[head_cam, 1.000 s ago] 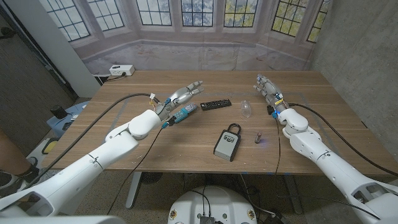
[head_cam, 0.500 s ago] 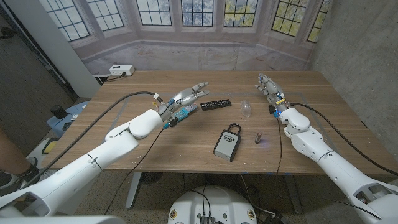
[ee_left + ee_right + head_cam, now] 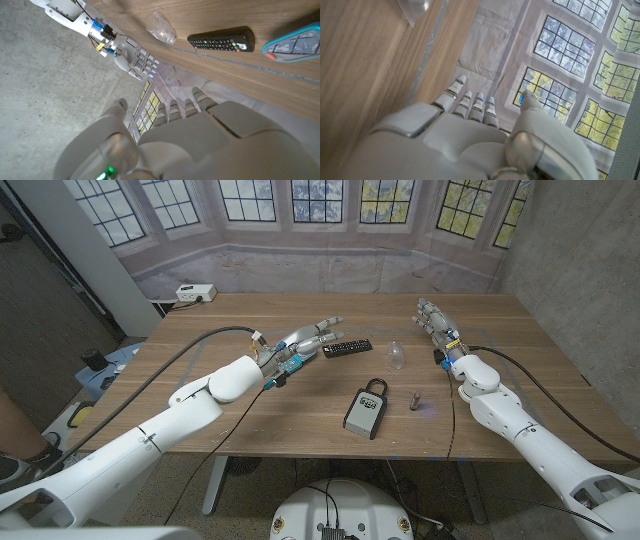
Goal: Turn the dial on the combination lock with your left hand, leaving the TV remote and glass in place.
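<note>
Here we see the lock lying on its back near the middle of the table, just toward the six o'clock side, its grey body face up and its black shackle pointing toward twelve. Our left hand hovers above the wood at about ten o'clock from the lock, well apart from it, fingers spread and holding nothing; its fingertips reach close to the remote, which lies at about eleven o'clock from the lock. The glass lies at about one o'clock from the lock, apart from both. Our right hand is out at about two o'clock, fingers extended and slack, grasping nothing. A small dark peg-like thing stands just beside the lock at three o'clock; we cannot tell what it is. We judge the lock to be heavy, rigid metal that will sit firm under a light touch yet may slide on the smooth wood if pushed sideways. The dial is too small to make out on the face, so we would come down from above and pinch it with the fingertips, keeping our wrist clear of the remote. The glass looks thin and fragile and could roll if nudged.
</note>
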